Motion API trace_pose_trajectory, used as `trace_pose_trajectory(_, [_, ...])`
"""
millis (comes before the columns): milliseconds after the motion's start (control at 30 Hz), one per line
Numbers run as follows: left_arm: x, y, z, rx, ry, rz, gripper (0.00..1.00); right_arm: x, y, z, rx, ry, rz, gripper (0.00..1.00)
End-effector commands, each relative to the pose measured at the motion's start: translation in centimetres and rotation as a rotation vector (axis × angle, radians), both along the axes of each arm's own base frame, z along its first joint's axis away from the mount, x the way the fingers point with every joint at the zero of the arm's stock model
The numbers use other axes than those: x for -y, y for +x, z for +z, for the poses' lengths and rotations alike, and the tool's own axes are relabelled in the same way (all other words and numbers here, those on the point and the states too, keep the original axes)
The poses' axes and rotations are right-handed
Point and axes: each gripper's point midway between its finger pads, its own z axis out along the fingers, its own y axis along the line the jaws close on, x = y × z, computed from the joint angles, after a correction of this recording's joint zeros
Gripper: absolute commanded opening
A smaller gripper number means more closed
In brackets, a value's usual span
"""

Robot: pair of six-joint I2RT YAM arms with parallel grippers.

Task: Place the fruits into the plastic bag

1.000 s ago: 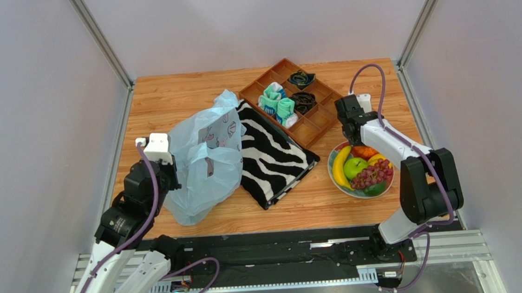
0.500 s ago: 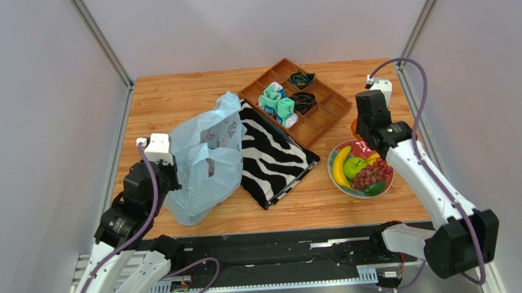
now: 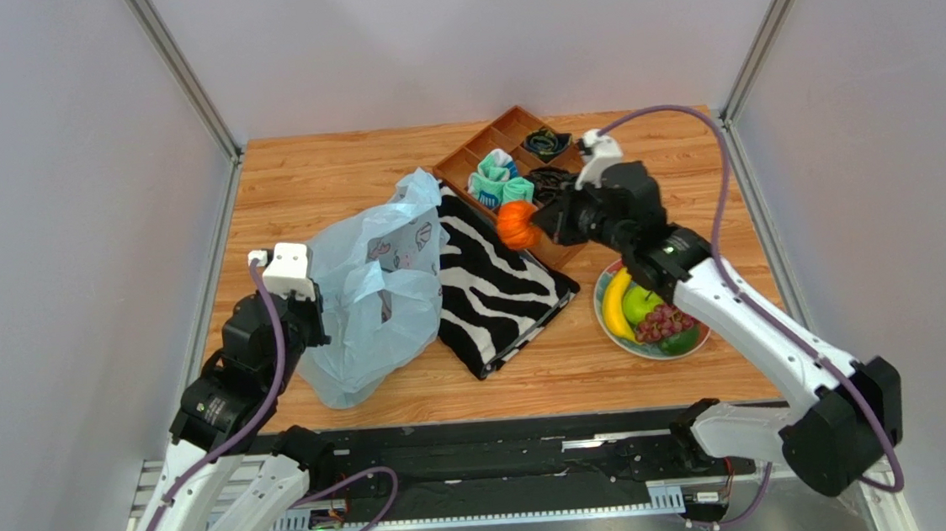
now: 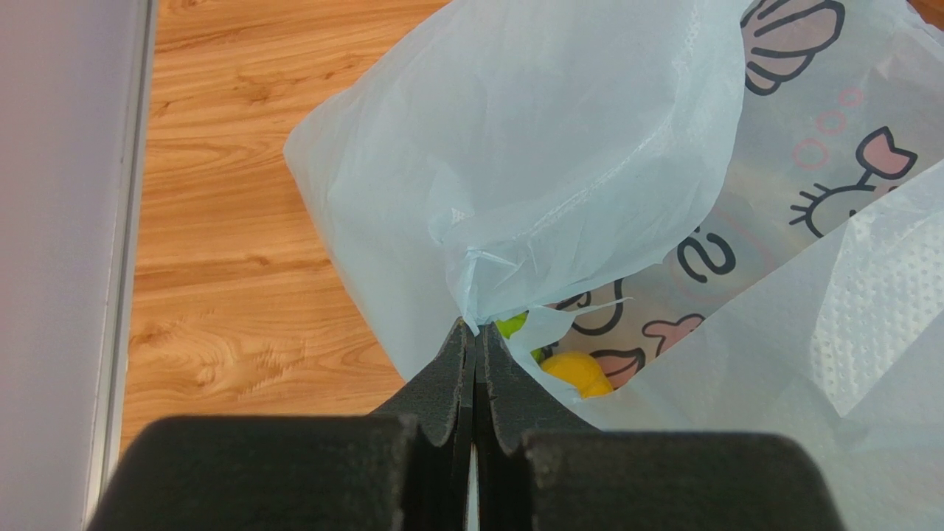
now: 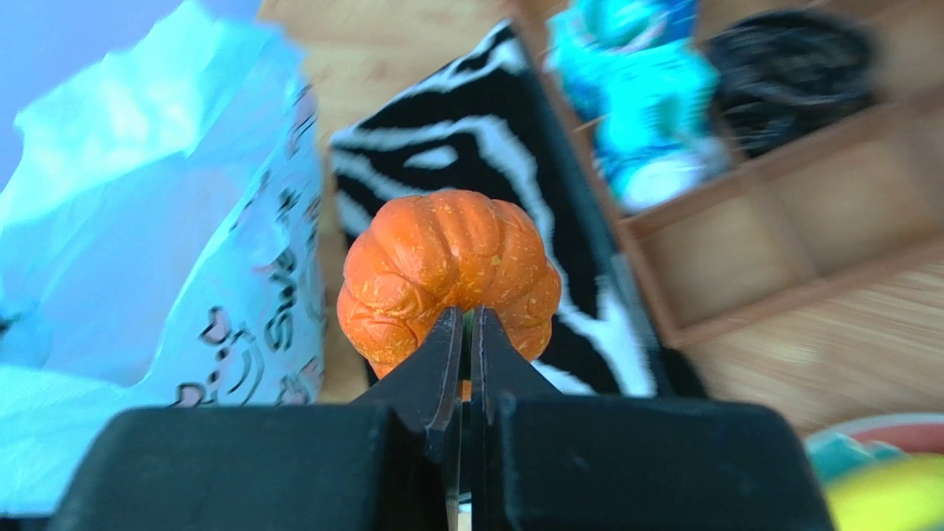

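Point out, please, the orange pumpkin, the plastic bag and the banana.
orange pumpkin [image 5: 449, 260]: right wrist view, on its ribbed front.
plastic bag [image 3: 350, 332]: top external view, on its side wall.
banana [image 3: 618, 305]: top external view, on its middle.

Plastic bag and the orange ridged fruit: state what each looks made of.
Plastic bag: thin translucent light-blue film, slightly glossy; it crinkles and its print shows through. Orange ridged fruit: matte, speckled, lobed skin; possibly moulded plastic or foam, though real cannot be ruled out.

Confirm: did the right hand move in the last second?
Yes. The right hand, shut on the orange fruit, swung left from above the fruit plate to the zebra cloth's edge, toward the plastic bag.
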Motion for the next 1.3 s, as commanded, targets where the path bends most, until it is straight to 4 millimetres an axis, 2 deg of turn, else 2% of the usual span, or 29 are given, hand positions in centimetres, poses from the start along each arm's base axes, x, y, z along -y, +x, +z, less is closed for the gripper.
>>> trace_pose_trajectory(0, [0.3, 0.3, 1.4, 0.051, -0.013, -0.020, 0.00, -7.2, -1.4, 5.0, 0.098, 0.109, 0.213, 0.00])
trace_pose_trajectory(67, [0.4, 0.3, 1.4, 0.052, -0.014, -0.021, 0.00, -9.6, -1.9, 5.2, 0.096, 0.119, 0.276, 0.00])
trace_pose_trajectory(167, [0.5, 0.3, 1.4, 0.051, -0.014, -0.026, 0.00, -12.1, -2.3, 6.2, 0.112, 0.128, 0.340, 0.00])
trace_pose_trajectory(267, [0.6, 0.3, 1.3, 0.048, -0.015, -0.031, 0.00, -13.9, -2.4, 7.1, 0.131, 0.135, 0.380, 0.00])
trace_pose_trajectory(433, [0.8, 0.4, 1.3, 0.044, -0.018, -0.041, 0.00, -15.8, -2.4, 8.8, 0.186, 0.154, 0.424, 0.00])
trace_pose_trajectory(567, [0.9, 0.4, 1.3, 0.042, -0.019, -0.046, 0.00, -18.0, -2.7, 8.6, 0.176, 0.159, 0.485, 0.00])
trace_pose_trajectory(633, [0.9, 0.4, 1.3, 0.042, -0.019, -0.047, 0.00, -19.4, -2.8, 7.7, 0.149, 0.155, 0.516, 0.00])
trace_pose_trajectory(800, [0.9, 0.5, 1.2, 0.040, -0.017, -0.046, 0.00, -22.8, -4.8, 5.7, 0.076, 0.145, 0.632, 0.00])
trace_pose_trajectory(867, [0.9, 0.5, 1.2, 0.040, -0.017, -0.044, 0.00, -23.7, -5.5, 3.4, 0.017, 0.102, 0.652, 0.00])
trace_pose_trajectory(1033, [0.9, 0.5, 1.2, 0.039, -0.014, -0.042, 0.00, -24.3, -5.9, -1.4, -0.093, 0.002, 0.650, 0.00])
trace_pose_trajectory(1067, [0.9, 0.5, 1.2, 0.039, -0.014, -0.043, 0.00, -24.4, -5.7, -2.8, -0.121, -0.018, 0.646, 0.00])
trace_pose_trajectory(1233, [0.9, 0.5, 1.1, 0.035, -0.013, -0.043, 0.00, -25.5, -6.0, -6.5, -0.189, -0.099, 0.656, 0.00])
trace_pose_trajectory(1267, [0.9, 0.5, 1.1, 0.035, -0.013, -0.043, 0.00, -26.1, -6.0, -6.1, -0.175, -0.107, 0.658, 0.00])
